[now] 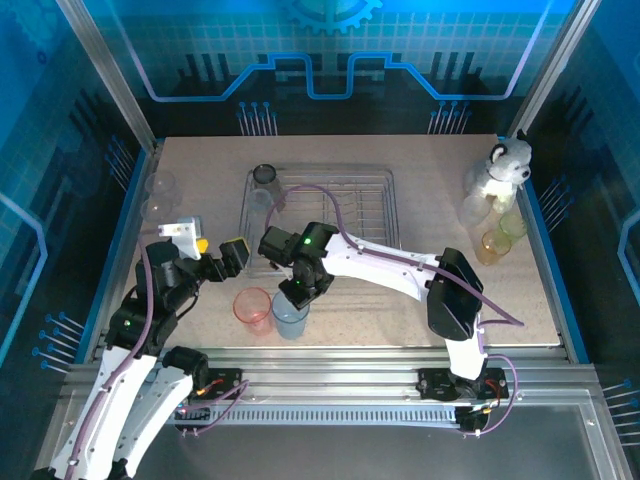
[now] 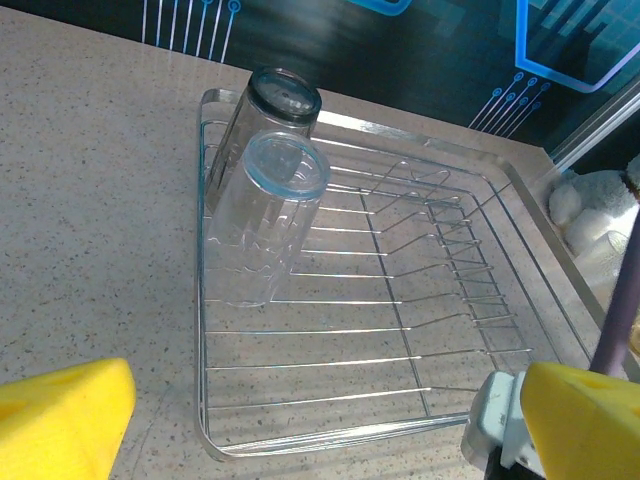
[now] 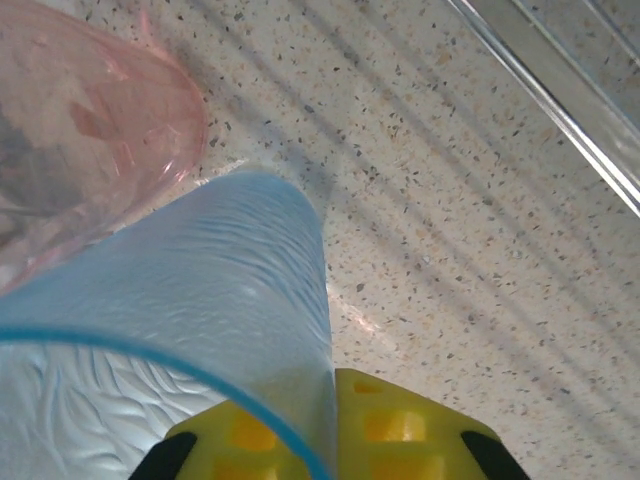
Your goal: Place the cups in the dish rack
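The blue cup (image 1: 290, 320) stands upright near the table's (image 1: 380, 322) front edge, its wall clamped in the closed right claw (image 1: 293, 293), pink cup (image 1: 253, 305) crowding the claw's left, bare table to its right, rack (image 1: 370, 200) edge just beyond, left claw (image 1: 208, 248) spread wide, empty.

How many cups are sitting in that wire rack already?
2: a smoky grey cup in the rack's far left corner, and a clear cup just in front of it. None seem hidden.
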Robot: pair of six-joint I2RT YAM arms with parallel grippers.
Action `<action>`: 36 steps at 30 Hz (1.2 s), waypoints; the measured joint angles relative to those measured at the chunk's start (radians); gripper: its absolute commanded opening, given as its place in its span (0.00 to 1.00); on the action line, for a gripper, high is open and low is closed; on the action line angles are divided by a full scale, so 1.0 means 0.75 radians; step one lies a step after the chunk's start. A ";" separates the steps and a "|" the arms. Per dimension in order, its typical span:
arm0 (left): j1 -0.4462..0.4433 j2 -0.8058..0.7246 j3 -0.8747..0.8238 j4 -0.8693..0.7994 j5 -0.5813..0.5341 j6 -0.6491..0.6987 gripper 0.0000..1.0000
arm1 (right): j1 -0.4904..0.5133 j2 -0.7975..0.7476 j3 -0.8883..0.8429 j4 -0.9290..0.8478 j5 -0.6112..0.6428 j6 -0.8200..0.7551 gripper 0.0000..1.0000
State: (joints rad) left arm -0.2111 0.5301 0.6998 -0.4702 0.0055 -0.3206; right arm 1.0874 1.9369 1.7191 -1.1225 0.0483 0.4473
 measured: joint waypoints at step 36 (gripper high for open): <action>-0.160 0.475 0.387 0.454 0.943 -0.264 0.99 | -0.993 -1.257 -0.784 0.947 -0.997 0.230 0.00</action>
State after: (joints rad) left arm -0.3313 0.8860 0.9901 -0.1299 0.7128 -0.5190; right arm 0.3428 0.9943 1.1309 -0.4126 -0.6998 0.6201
